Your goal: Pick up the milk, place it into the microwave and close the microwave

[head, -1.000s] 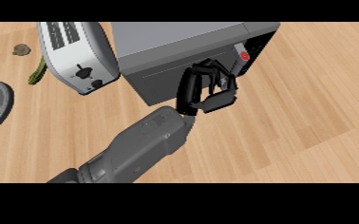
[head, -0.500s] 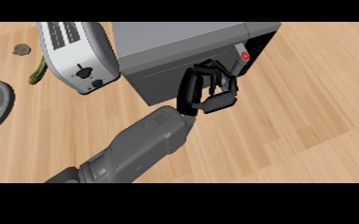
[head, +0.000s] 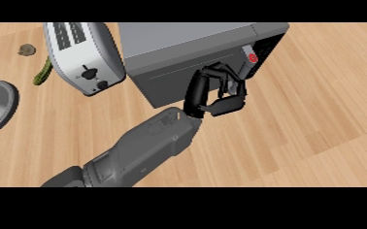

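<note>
The grey microwave (head: 188,40) stands at the top middle, and its door (head: 179,77) lies flat against the body. A dark control strip shows at its right end, beside a grey door handle with a red spot on its end. My right hand (head: 215,94) is at the door's right edge, just below that strip. Its fingers are curled against the door face and the thumb is tucked underneath, with nothing in the hand. The grey forearm (head: 147,148) runs in from the lower left. No milk shows anywhere. My left hand is out of view.
A white toaster (head: 82,58) stands close to the microwave's left side. Left of it lie a green vegetable (head: 43,72) and a small brown round thing (head: 27,50). A dark round rim (head: 6,102) pokes in at the left edge. Bare wooden counter (head: 301,116) lies right.
</note>
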